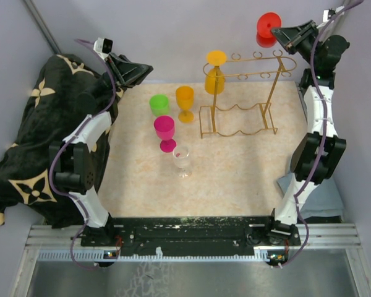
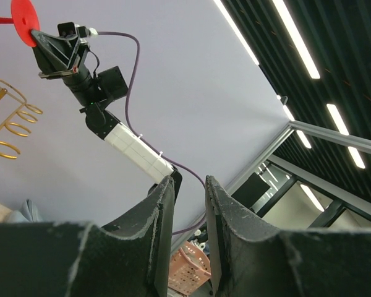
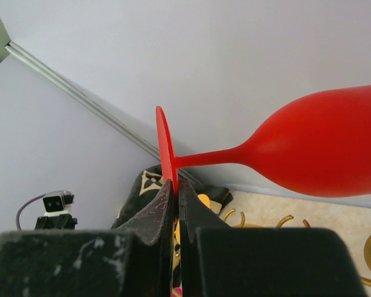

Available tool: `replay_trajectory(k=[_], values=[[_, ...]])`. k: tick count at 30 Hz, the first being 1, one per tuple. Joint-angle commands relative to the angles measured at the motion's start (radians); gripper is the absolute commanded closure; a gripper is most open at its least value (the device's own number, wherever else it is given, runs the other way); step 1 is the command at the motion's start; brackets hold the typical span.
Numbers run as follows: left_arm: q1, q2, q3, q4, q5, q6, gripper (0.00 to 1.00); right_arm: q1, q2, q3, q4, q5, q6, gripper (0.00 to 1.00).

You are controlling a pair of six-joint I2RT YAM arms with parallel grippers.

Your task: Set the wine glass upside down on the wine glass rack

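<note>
A red wine glass (image 1: 269,28) hangs high over the back right corner, upside down. My right gripper (image 1: 283,32) is shut on the rim of its flat foot (image 3: 163,145), and the bowl (image 3: 328,142) points down. The foot also shows in the left wrist view (image 2: 23,21). The gold wire wine glass rack (image 1: 247,99) stands on the mat below and to the left of the glass, and its top loops (image 3: 284,221) show under the bowl. My left gripper (image 1: 147,68) is raised at the back left. It (image 2: 188,179) is open and holds nothing.
A yellow glass (image 1: 215,74) hangs upside down at the rack's left end. A green cup (image 1: 159,104), an orange glass (image 1: 185,99), a pink glass (image 1: 165,131) and a clear glass (image 1: 182,159) stand upright left of the rack. A black patterned cloth (image 1: 31,136) lies at far left.
</note>
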Motion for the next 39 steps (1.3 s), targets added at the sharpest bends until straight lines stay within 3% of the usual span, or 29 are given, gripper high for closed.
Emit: replay_trajectory(k=[1, 18, 39], values=[[0.004, 0.006, 0.025, 0.059, 0.021, 0.021, 0.67, -0.001, 0.027, 0.076, 0.069, 0.019, 0.03, 1.0], [0.004, -0.008, -0.004, 0.054, 0.025, 0.028, 0.68, 0.097, 0.115, 0.137, 0.055, 0.006, 0.083, 1.0], [0.004, -0.012, -0.013, 0.068, 0.021, 0.015, 0.68, 0.164, 0.127, 0.18, -0.186, 0.027, -0.006, 1.0]])
